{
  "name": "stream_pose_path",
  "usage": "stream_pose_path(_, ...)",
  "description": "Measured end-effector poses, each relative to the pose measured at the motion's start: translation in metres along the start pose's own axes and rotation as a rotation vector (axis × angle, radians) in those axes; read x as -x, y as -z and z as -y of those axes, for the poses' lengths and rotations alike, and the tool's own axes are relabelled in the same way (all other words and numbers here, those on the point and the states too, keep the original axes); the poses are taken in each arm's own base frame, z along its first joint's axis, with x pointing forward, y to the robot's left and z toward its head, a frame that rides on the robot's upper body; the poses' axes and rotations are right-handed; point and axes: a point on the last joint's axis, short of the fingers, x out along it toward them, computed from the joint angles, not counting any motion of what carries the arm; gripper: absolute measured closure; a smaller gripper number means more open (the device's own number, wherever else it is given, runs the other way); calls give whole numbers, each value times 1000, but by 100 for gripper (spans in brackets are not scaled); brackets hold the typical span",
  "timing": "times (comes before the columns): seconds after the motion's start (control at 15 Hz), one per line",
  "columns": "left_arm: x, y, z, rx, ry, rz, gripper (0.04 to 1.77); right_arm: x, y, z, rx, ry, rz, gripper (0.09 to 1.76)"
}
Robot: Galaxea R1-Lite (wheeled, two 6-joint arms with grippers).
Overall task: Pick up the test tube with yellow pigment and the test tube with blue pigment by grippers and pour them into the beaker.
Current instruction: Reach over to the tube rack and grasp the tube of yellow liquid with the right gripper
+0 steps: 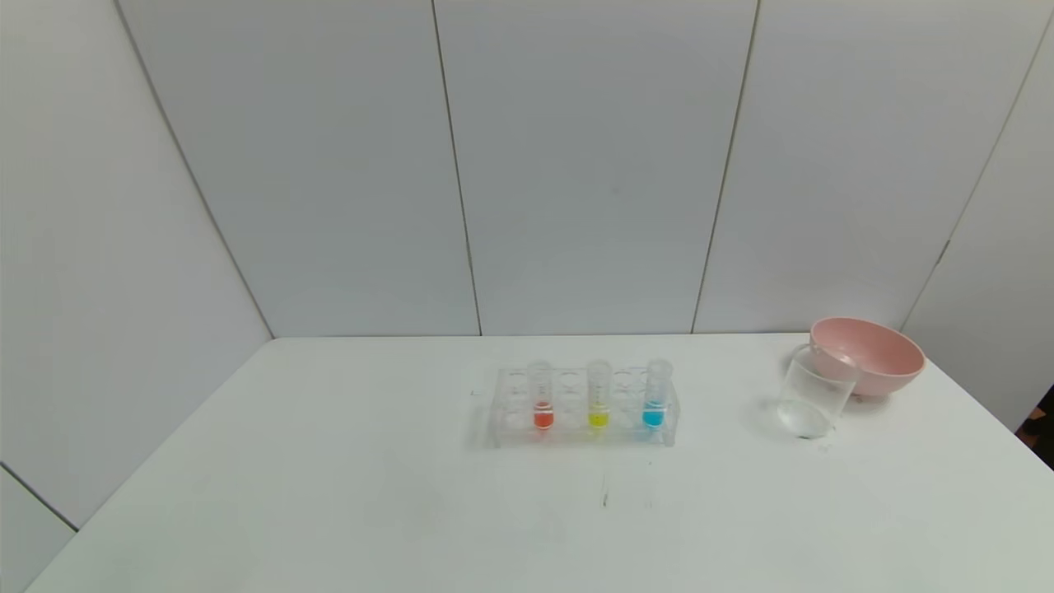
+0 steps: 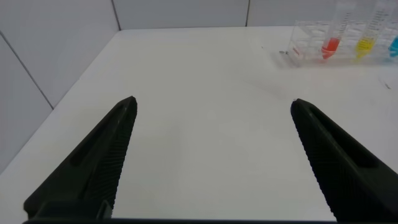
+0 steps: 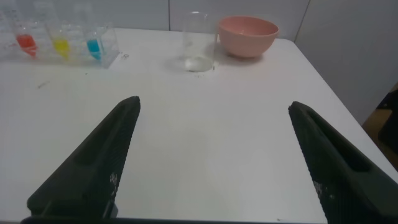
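The test tube with yellow pigment (image 1: 599, 395) and the test tube with blue pigment (image 1: 655, 394) stand upright in a clear rack (image 1: 510, 428) at the table's middle, next to a red-orange tube (image 1: 542, 395). The empty clear beaker (image 1: 813, 399) stands to the right, in front of the pink bowl. Neither gripper shows in the head view. My left gripper (image 2: 212, 102) is open and empty over bare table, with the rack (image 2: 300, 46) far off. My right gripper (image 3: 214, 102) is open and empty, with the beaker (image 3: 199, 40) and the blue tube (image 3: 94, 46) ahead of it.
A pink bowl (image 1: 865, 356) sits at the back right, touching or nearly touching the beaker; it also shows in the right wrist view (image 3: 247, 35). White wall panels close the back and left. The table's right edge runs close to the bowl.
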Motion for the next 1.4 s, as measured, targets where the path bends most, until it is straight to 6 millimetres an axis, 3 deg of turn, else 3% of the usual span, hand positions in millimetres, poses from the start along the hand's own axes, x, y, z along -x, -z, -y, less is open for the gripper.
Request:
stream_pose_path(0.13,0,0,0,0,0,0,5,0,-7,0,-12,0,10,14)
stream_pose_path(0.33,0,0,0,0,0,0,5,-5,-38,1,-49,-1,24,14)
stream_pose_path(0.53,0,0,0,0,1,0,5,-25,-68,1,-55,-2,41,14)
stream_pose_path(0.8,0,0,0,0,0,0,5,-81,-90,1,-55,-9,-8,14)
stream_pose_path(1.13,0,0,0,0,0,0,5,-164,-84,-9,-53,-39,-114,14)
stream_pose_path(1.4,0,0,0,0,0,0,5,-206,-69,-64,-80,-38,-214,14)
